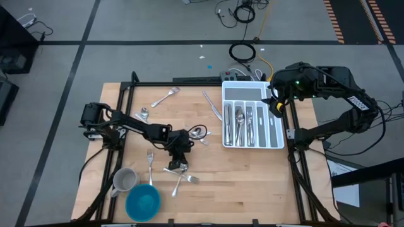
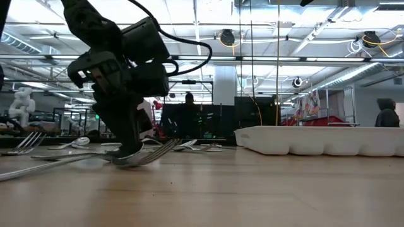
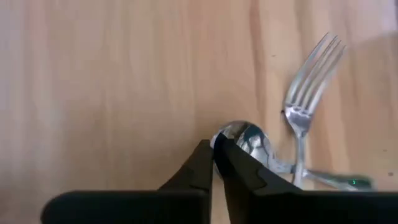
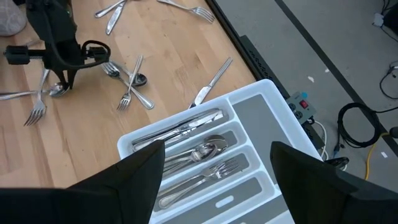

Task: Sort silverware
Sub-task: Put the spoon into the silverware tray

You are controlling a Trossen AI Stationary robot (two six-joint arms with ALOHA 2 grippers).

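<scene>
Loose silverware lies flat on the wooden table: a fork (image 1: pixel 165 98), a knife (image 1: pixel 213 104), a spoon (image 1: pixel 144 113), a fork (image 1: pixel 149 161) and a crossed cluster (image 1: pixel 180 180). More pieces (image 1: pixel 243 123) lie in the white organiser tray (image 1: pixel 278 142). My left gripper (image 3: pixel 216 148) reaches down at the table's middle (image 1: pixel 178 162) and is shut on a spoon (image 3: pixel 245 138); a fork (image 3: pixel 308 81) lies beside it. My right gripper (image 4: pixel 217 146) hovers open above the tray's right far side (image 1: pixel 276 104), touching nothing. My left gripper pinches the spoon by the edge of its bowl (image 3: pixel 227 132) between its two fingertips, coming from above and pointing down. The bowl sits at table level (image 2: pixel 129 159), and the handle (image 3: pixel 336 180) runs away flat along the table, crossing under the neighbouring fork.
A grey mug (image 1: pixel 124 180) and a blue bowl (image 1: pixel 142 202) stand near the table's near left corner. A black frame rail (image 1: pixel 293 157) runs along the table's right side by the tray. Bare wood (image 1: pixel 240 183) lies on the near side of the tray.
</scene>
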